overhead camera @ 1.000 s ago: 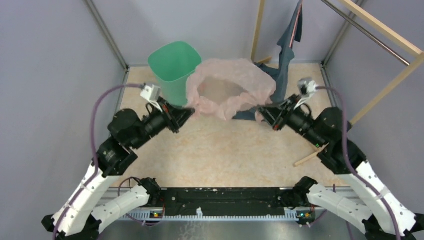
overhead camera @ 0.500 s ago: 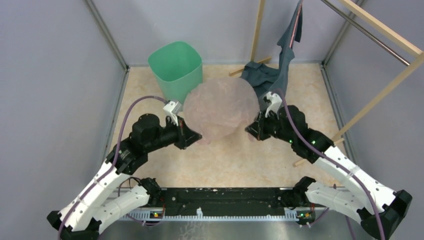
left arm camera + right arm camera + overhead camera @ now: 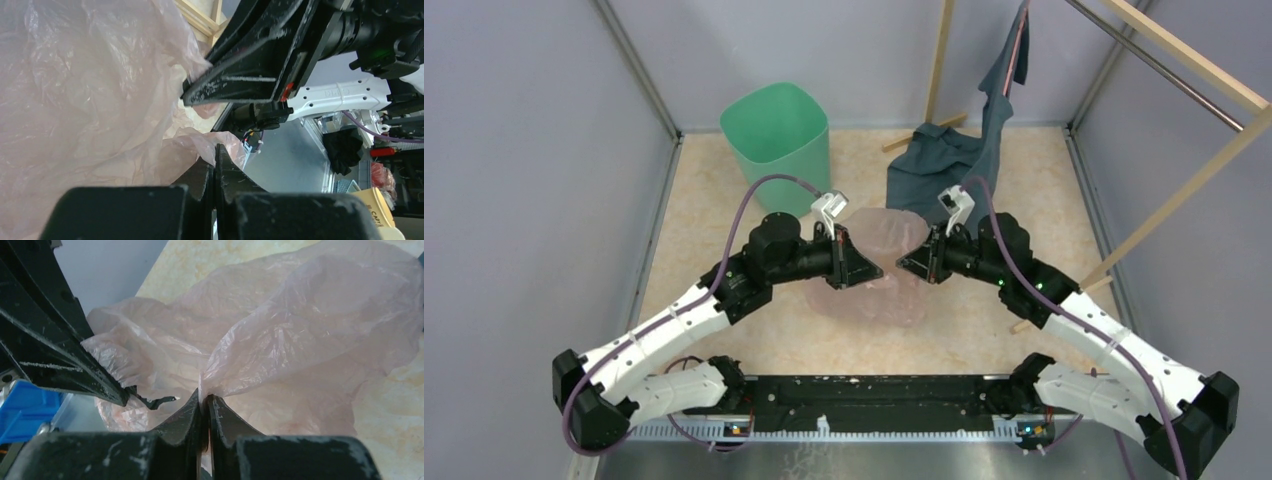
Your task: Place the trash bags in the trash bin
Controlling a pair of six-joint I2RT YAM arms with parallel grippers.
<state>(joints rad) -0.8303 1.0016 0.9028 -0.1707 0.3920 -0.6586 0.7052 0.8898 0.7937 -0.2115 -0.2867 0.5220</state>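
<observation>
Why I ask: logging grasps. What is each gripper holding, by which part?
The trash bag: left gripper and right gripper each pinch a bunched fold of its film.

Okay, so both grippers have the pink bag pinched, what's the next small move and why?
Probably open the right gripper and take a new grip on the trash bag, before it goes to the mint-green trash bin. The left gripper and right gripper are each shut on a fold of film, almost tip to tip at mid-table. The bin stands upright and open, apart from the bag.
</observation>
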